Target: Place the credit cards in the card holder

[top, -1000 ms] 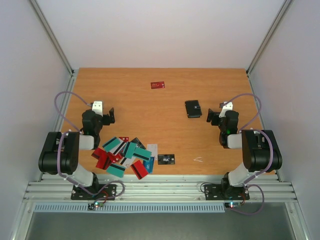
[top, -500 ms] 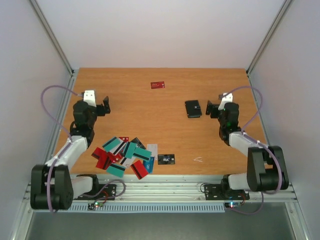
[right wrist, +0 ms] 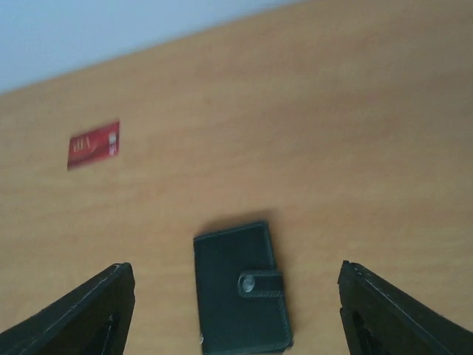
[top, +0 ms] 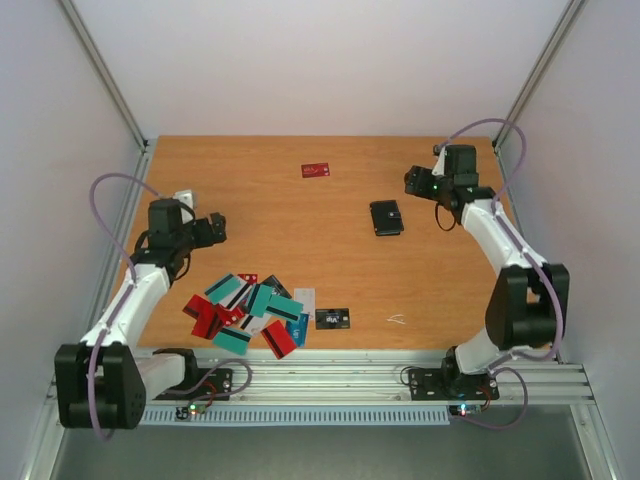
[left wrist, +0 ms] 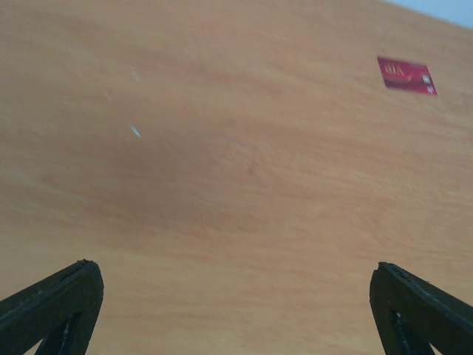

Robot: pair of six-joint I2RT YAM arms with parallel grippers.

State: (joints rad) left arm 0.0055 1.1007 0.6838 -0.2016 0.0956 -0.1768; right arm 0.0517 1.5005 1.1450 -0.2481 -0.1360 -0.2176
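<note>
The card holder [top: 386, 217] [right wrist: 240, 288] is a black case lying shut on the wooden table, its snap tab fastened. My right gripper [top: 412, 182] [right wrist: 235, 268] hovers just beyond and to the right of it, jaws open and empty. The holder shows below, between the fingers. Several credit cards [top: 250, 312], teal, red and black, lie heaped near the front left. One red card [top: 316, 170] [left wrist: 406, 75] [right wrist: 94, 145] lies alone at the back. My left gripper [top: 218, 229] [left wrist: 233, 266] is open over bare wood, above the heap.
A flat black card with white print [top: 332, 318] lies right of the heap. A small white scrap [top: 397, 319] sits near the front edge. Grey walls and slanted metal posts [top: 105, 75] close in the table [top: 300, 250] on three sides.
My right arm has stretched out and swung its gripper from beside the holder toward the table's back. The left arm has stretched too, and its gripper has turned a little rightward.
</note>
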